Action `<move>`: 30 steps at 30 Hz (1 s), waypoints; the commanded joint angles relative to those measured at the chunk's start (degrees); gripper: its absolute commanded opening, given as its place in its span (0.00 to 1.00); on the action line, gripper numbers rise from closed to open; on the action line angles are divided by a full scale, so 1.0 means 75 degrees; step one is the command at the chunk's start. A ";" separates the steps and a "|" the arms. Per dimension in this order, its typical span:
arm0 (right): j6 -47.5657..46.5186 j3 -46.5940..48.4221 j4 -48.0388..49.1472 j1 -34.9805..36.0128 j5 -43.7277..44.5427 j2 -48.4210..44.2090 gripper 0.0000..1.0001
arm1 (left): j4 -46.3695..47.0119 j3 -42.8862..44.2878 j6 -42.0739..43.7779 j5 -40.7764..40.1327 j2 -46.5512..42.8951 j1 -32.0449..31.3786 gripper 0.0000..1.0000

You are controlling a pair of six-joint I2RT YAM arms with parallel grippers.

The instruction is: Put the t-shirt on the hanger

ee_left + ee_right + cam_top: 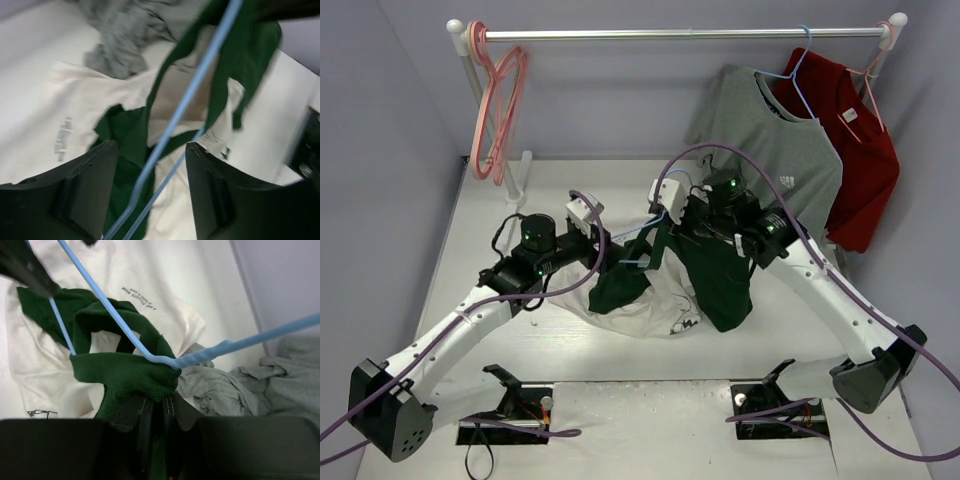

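I see the t-shirt [640,312] bunched on the table below both grippers, a green ribbed edge pinched in the closed right gripper [155,407]. The hanger [192,90] runs lengthwise from the left gripper [150,150] toward the right one. The left jaws stand wide, the rod between them ungripped.

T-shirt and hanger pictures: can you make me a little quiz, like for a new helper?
1. True or false: the right jaws are pinching green fabric of the t-shirt.
2. The left jaws are: A) shut on the hanger, B) open with the hanger wire between them, C) out of view.
3. How many shirts hang on the rail?
Key: 1 true; 2 B; 3 two.
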 commanded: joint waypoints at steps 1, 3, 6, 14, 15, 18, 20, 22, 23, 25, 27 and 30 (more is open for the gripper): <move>0.0312 -0.0146 0.1329 0.0021 0.0679 -0.0910 0.00 | -0.0141 0.0883 -0.0093 -0.1663 -0.0274 0.0061 0.62; 0.0276 -0.0252 0.1353 0.0021 0.0890 -0.1016 0.00 | -0.0480 0.1176 -0.0269 -0.2562 -0.0286 0.0072 0.66; 0.0194 -0.0334 0.1283 0.0021 0.1277 -0.1146 0.00 | -0.0936 0.1797 -0.0445 -0.3492 -0.0310 0.0072 0.67; 0.0287 -0.0568 0.1423 -0.0154 0.1535 -0.1075 0.00 | -0.1092 0.2199 -0.1487 -0.4875 -0.0555 0.0072 0.67; 0.0311 -0.0592 0.1528 -0.0189 0.1535 -0.1075 0.00 | -0.1103 0.2116 -0.1639 -0.5004 -0.0637 0.0061 0.67; 0.0405 -0.0522 0.1483 -0.0271 0.1652 -0.0935 0.00 | -0.0846 0.1601 -0.2039 -0.5380 -0.0953 0.0061 0.67; 0.0394 -0.0440 0.1389 -0.0295 0.1757 -0.0771 0.00 | -0.0717 0.1483 -0.1993 -0.5590 -0.1140 0.0061 0.67; 0.0370 -0.0498 0.1400 -0.0307 0.1781 -0.0747 0.00 | -0.0821 0.1692 -0.1654 -0.5836 -0.1153 0.0061 0.67; 0.0358 -0.0579 0.1435 -0.0318 0.1782 -0.0771 0.00 | -0.1042 0.1833 -0.1559 -0.5895 -0.1107 0.0061 0.67; 0.0358 -0.0650 0.1436 -0.0318 0.1793 -0.0794 0.00 | -0.1196 0.2161 -0.1267 -0.6036 -0.1048 0.0072 0.68; 0.0358 -0.0779 0.1436 -0.0330 0.1793 -0.0829 0.00 | -0.1104 0.2244 -0.1032 -0.6305 -0.1048 0.0072 0.68; 0.0370 -0.0978 0.1482 -0.0318 0.1700 -0.0876 0.00 | -0.0892 0.2384 -0.0493 -0.6318 -0.0931 0.0084 0.70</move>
